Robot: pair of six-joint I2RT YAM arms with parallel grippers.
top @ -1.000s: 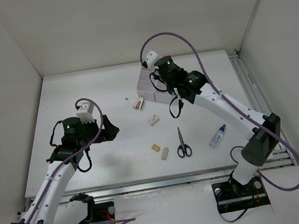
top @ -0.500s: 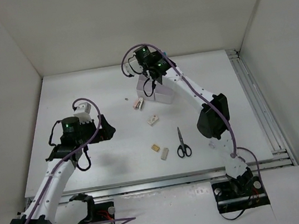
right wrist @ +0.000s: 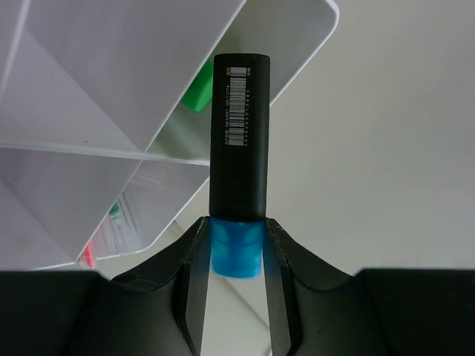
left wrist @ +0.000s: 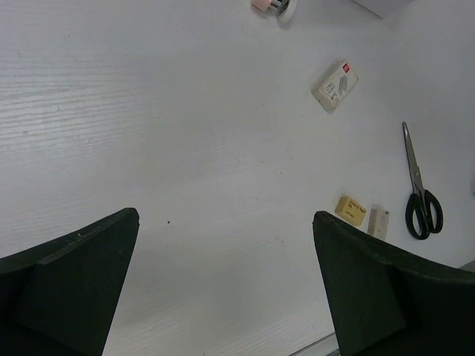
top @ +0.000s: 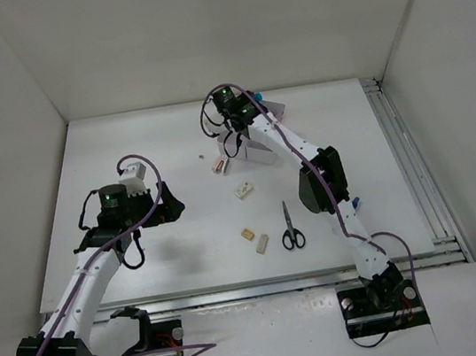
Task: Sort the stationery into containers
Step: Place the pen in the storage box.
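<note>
Right gripper (right wrist: 236, 248), pinching a black-barrelled, blue-capped marker (right wrist: 239, 141) at frame centre, should clear the white plastic bin (right wrist: 297, 37) rim at upper left before releasing.

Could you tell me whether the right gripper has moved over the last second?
Yes. In the top view the right gripper, holding a blue highlighter, has shifted leftward across the containers, which stayed put.
</note>
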